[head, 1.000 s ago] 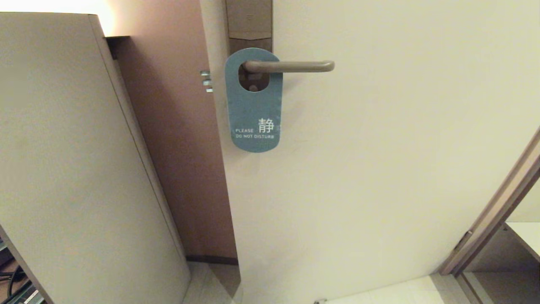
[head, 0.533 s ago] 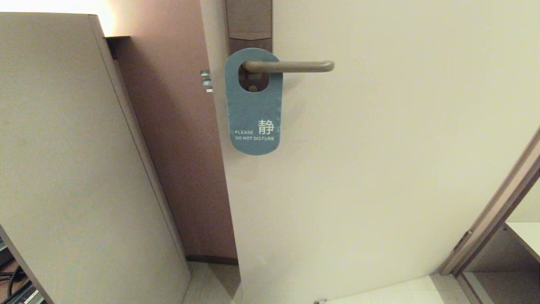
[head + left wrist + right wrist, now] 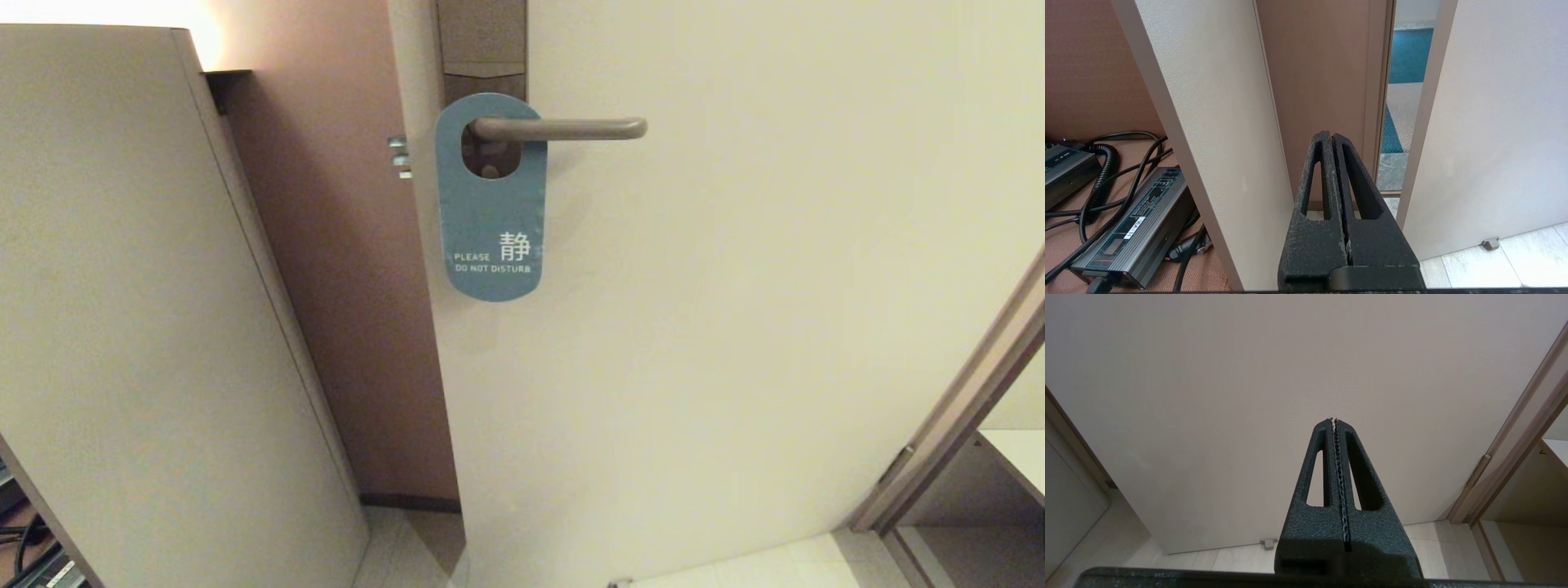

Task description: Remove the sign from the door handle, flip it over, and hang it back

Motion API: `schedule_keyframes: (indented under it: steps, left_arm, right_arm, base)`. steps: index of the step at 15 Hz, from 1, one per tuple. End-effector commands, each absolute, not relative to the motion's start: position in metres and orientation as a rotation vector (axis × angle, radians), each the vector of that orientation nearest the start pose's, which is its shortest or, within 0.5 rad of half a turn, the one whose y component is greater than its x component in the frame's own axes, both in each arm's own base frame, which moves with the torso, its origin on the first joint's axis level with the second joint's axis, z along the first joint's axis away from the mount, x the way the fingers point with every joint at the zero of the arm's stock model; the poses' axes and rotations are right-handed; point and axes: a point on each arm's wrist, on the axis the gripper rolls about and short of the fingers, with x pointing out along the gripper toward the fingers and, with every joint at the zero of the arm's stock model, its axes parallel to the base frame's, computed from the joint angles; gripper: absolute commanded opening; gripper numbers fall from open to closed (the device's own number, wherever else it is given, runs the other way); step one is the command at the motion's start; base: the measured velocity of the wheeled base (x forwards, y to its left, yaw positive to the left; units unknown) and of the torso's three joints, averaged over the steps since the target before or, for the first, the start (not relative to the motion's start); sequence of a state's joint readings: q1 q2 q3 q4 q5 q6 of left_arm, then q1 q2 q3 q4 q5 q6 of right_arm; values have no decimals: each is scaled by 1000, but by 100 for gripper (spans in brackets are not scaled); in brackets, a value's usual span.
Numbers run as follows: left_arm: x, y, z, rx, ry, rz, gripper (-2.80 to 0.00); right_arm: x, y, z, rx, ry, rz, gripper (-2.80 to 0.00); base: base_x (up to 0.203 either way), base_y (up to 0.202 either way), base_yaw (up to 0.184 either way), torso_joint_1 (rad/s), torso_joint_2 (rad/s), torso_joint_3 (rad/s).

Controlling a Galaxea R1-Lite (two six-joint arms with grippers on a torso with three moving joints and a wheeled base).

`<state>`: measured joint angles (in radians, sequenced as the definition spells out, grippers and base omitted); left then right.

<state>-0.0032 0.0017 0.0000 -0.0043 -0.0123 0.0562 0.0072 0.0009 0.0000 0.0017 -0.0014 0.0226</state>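
The sign [image 3: 491,214] hangs on the door handle [image 3: 563,128] in the head view, its teal face outward with white "PLEASE DO NOT DISTURB" lettering. The lever passes through the sign's oval hole and joins a tall plate [image 3: 482,45] above. Neither arm shows in the head view. My left gripper [image 3: 1332,135] is shut and empty, low down, facing the gap beside the door's edge. My right gripper [image 3: 1333,420] is shut and empty, low before the plain door face. The sign and handle appear in neither wrist view.
The cream door [image 3: 735,327] stands ajar, with a brown wall [image 3: 343,245] behind the gap. A tall beige panel [image 3: 139,310] stands at the left. Power bricks and cables [image 3: 1122,220] lie on a brown surface beside it. A door frame [image 3: 963,400] runs at the right.
The sign's lower end has sunk a little and it hangs slightly straighter on the handle. Nothing else in the head view has moved.
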Motion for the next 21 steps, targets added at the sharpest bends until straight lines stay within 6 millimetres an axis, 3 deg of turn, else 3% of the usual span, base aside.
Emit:
schedule_keyframes:
  steps: [1,21]
  left_arm:
    - [-23,0,76,57,-4,-15,-280]
    - [-23,0,76,57,-4,-15,-280]
  right_arm:
    - [-23,0,75,23,2,6,-280]
    - [-23,0,75,21,2,8,-280]
  base:
    - [0,0,0,0,0,0]
    - [0,0,0,0,0,0]
